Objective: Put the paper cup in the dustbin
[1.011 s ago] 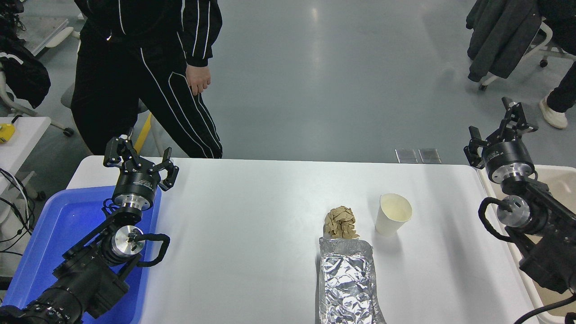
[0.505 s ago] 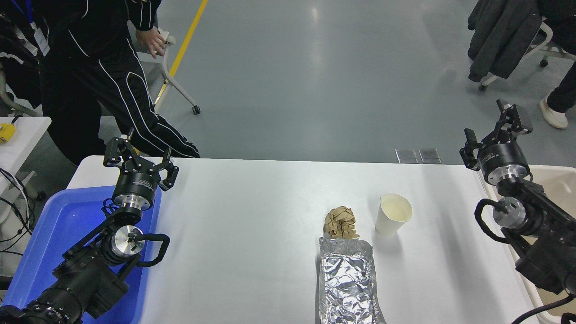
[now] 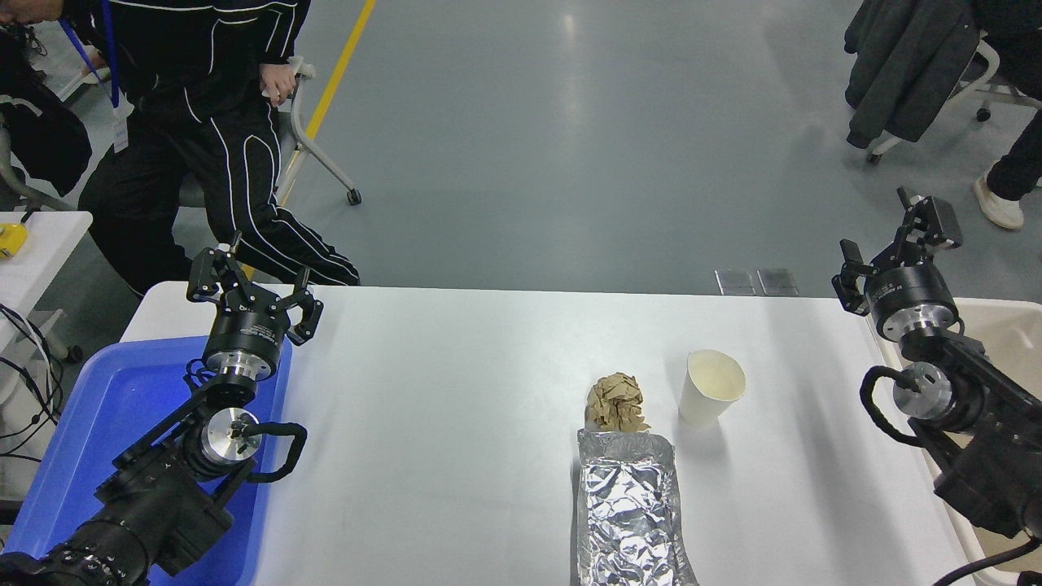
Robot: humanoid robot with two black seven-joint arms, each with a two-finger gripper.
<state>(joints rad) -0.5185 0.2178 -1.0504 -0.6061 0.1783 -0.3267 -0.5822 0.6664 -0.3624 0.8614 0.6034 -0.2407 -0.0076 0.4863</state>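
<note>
Foil (image 3: 631,513) at 6 o'clock, paper ball (image 3: 616,401) touching its far end. Cup (image 3: 710,387) upright just right of ball. Bin (image 3: 1005,325) at 3 o'clock. Right gripper (image 3: 894,244) open, empty, above bin's far-left corner. Left gripper (image 3: 248,285) open, empty, at 9 o'clock over tray (image 3: 81,423).

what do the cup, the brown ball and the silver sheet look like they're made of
Cup: matte white paper by the look, with a rolled rim and cream inside. Brown ball: crumpled kraft-type paper, dull and creased. Silver sheet: probably aluminium foil, shiny and wrinkled.

white paper cup (image 3: 711,387) upright (empty), beige dustbin (image 3: 1008,319) right
</note>
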